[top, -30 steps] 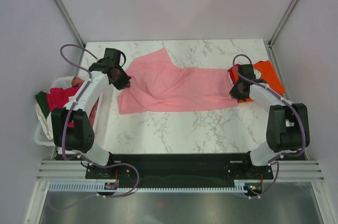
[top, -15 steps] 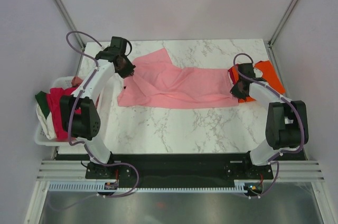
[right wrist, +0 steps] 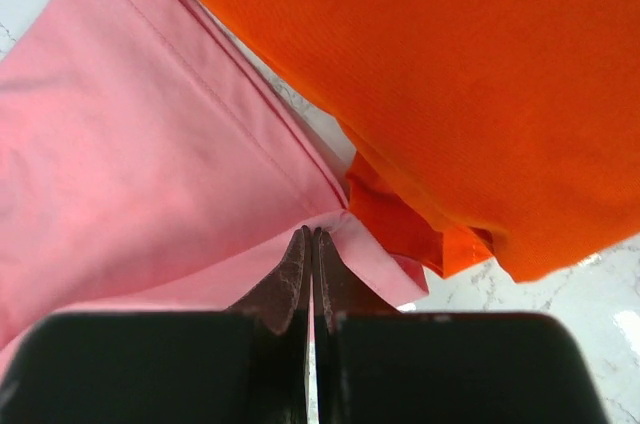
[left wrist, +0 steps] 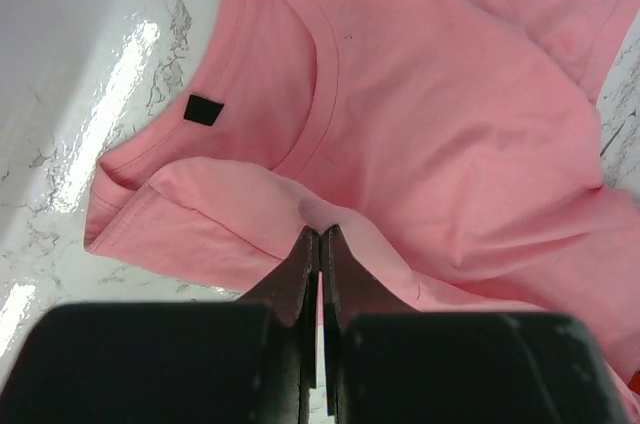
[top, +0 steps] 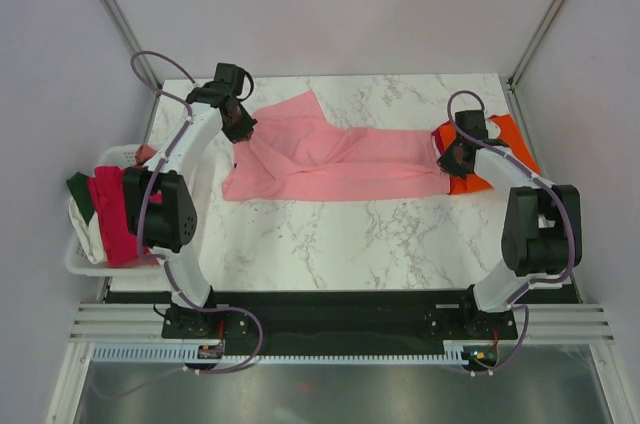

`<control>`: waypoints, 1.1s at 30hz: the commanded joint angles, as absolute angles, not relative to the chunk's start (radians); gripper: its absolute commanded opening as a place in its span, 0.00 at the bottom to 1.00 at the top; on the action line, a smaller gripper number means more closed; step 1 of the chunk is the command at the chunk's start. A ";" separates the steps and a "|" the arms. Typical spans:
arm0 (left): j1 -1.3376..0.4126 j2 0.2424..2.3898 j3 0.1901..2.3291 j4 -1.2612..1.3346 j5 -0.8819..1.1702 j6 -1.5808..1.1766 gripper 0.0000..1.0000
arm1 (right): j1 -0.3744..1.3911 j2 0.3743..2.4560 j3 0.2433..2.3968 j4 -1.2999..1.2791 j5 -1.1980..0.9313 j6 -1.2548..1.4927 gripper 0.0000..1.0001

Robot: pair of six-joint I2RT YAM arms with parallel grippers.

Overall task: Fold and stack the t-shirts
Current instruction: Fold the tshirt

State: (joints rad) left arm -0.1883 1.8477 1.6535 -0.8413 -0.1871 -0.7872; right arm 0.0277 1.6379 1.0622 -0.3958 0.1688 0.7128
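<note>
Pink t-shirt [top: 340, 159] across marble table [top: 350, 234], orange t-shirt [top: 510, 139] touching, white basket [top: 78, 259] left

shirt [top: 340, 159] centre, second shirt [top: 508, 134] right, basket [top: 113, 155] left

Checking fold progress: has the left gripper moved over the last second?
Yes. The left gripper, shut on the pink t-shirt, has moved toward the far edge of the table, away from the white basket, pulling cloth with it.
</note>
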 commanded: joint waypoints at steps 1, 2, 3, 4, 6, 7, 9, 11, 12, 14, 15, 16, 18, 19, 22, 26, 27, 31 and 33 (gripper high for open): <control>-0.189 1.867 1.716 -0.857 -0.242 -0.784 0.02 | 0.020 1.680 1.120 -0.364 0.140 0.727 0.00; -0.189 1.873 1.721 -0.864 -0.256 -0.787 0.02 | 0.020 1.693 1.123 -0.364 0.138 0.727 0.00; -0.187 1.876 1.730 -0.886 -0.267 -0.793 0.02 | 0.020 1.700 1.124 -0.364 0.137 0.727 0.00; -0.186 1.876 1.730 -0.894 -0.279 -0.816 0.02 | 0.020 1.704 1.126 -0.362 0.133 0.729 0.00; -0.183 1.870 1.723 -0.905 -0.301 -0.821 0.02 | 0.018 1.718 1.124 -0.353 0.126 0.730 0.00; -0.181 1.868 1.720 -0.905 -0.307 -0.828 0.02 | 0.020 1.723 1.124 -0.353 0.120 0.730 0.00; -0.176 1.868 1.715 -0.905 -0.310 -0.828 0.02 | 0.018 1.736 1.126 -0.345 0.118 0.732 0.00; -0.173 1.871 1.715 -0.908 -0.311 -0.834 0.02 | 0.017 1.744 1.127 -0.344 0.117 0.736 0.00; -0.173 1.873 1.717 -0.911 -0.313 -0.839 0.02 | 0.018 1.743 1.127 -0.338 0.117 0.744 0.00; -0.175 1.878 1.720 -0.911 -0.314 -0.841 0.02 | 0.018 1.744 1.127 -0.328 0.115 0.750 0.00; -0.173 1.879 1.724 -0.910 -0.316 -0.842 0.02 | 0.017 1.746 1.137 -0.330 0.115 0.753 0.00; -0.173 1.888 1.729 -0.910 -0.316 -0.839 0.02 | 0.017 1.750 1.143 -0.328 0.114 0.755 0.00; -0.173 1.904 1.753 -0.908 -0.313 -0.833 0.02 | 0.015 1.755 1.152 -0.328 0.113 0.756 0.00; -0.173 1.914 1.767 -0.907 -0.307 -0.824 0.02 | 0.015 1.756 1.155 -0.328 0.115 0.756 0.00; -0.173 1.976 1.839 -0.907 -0.256 -0.783 0.09 | 0.014 1.763 1.164 -0.327 0.106 0.746 0.38; -0.184 2.034 1.923 -0.885 -0.175 -0.733 0.34 | 0.015 1.712 1.126 -0.290 0.089 0.738 0.66; -0.190 2.060 1.968 -0.884 -0.169 -0.715 0.37 | 0.015 1.697 1.097 -0.264 0.075 0.741 0.69; -0.212 2.059 1.999 -0.879 -0.149 -0.681 0.59 | 0.015 1.577 0.997 -0.201 0.011 0.756 0.68; -0.218 2.033 1.961 -0.879 -0.141 -0.670 0.65 | 0.017 1.528 0.925 -0.167 0.002 0.750 0.67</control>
